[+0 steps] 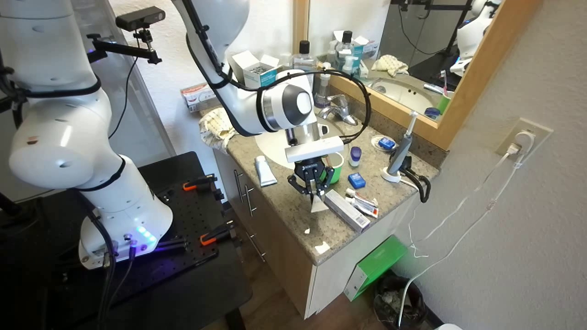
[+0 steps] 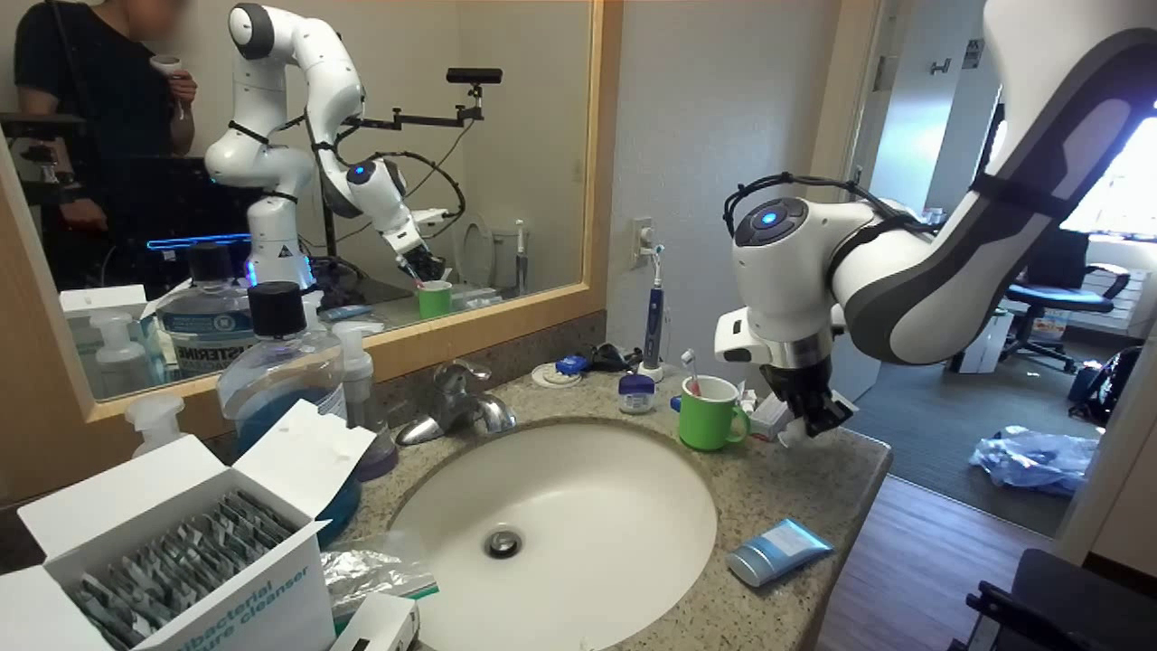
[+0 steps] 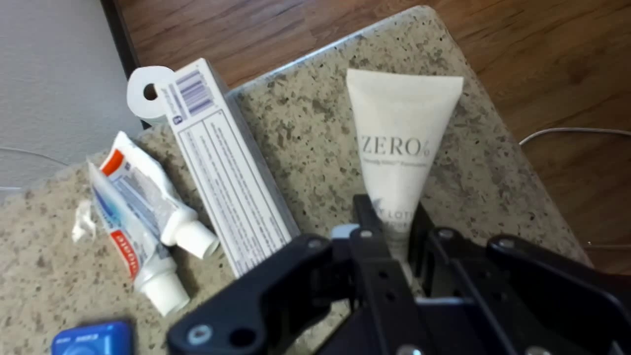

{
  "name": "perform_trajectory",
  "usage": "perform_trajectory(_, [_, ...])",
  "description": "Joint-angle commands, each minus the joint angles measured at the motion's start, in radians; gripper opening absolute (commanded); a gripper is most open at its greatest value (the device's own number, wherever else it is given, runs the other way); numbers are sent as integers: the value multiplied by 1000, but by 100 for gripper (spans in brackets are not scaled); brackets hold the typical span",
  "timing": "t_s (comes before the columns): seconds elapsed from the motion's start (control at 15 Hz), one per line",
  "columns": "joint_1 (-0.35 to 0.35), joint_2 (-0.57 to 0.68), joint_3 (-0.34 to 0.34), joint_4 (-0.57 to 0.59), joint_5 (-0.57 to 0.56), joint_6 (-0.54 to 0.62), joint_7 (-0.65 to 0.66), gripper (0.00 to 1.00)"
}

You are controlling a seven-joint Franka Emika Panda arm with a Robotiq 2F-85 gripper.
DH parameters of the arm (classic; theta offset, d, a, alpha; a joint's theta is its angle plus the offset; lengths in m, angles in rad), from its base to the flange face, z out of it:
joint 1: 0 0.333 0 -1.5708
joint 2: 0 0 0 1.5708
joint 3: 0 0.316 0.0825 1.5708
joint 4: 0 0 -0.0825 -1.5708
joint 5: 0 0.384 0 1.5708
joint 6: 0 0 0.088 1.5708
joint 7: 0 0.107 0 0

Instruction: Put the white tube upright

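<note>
The white tube [image 3: 402, 128] is between my fingers in the wrist view, its wide flat end pointing away from the gripper and its narrow end between the fingers. It also shows below the fingertips in an exterior view [image 1: 319, 205], flat end low, and as a small white patch in an exterior view [image 2: 794, 435]. My gripper [image 3: 392, 222] is shut on the narrow end of the tube. The gripper also shows in both exterior views [image 1: 313, 189] [image 2: 818, 418], low over the counter's end. The cap end is mostly hidden by the fingers. I cannot tell whether the tube touches the counter.
A toothpaste box [image 3: 227, 167] lies close beside the tube, with toothpaste tubes [image 3: 140, 231] beyond it. A green cup [image 2: 710, 414] with a toothbrush stands near the gripper. A blue floss box [image 1: 356, 180] and blue-white tube [image 2: 779, 550] lie nearby. The counter edge [image 3: 512, 133] is close.
</note>
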Motion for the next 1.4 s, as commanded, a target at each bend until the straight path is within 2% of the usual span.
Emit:
perform_trajectory(0.0, [42, -85, 9, -59, -92, -78, 104, 7])
perform_trajectory(0.27, [84, -103, 41, -71, -123, -190, 144, 7])
perform_trajectory(0.87, [176, -10, 134, -3, -113, -458, 164, 8])
perform_trajectory(1.33, [187, 118, 154, 91, -107, -539, 151, 8])
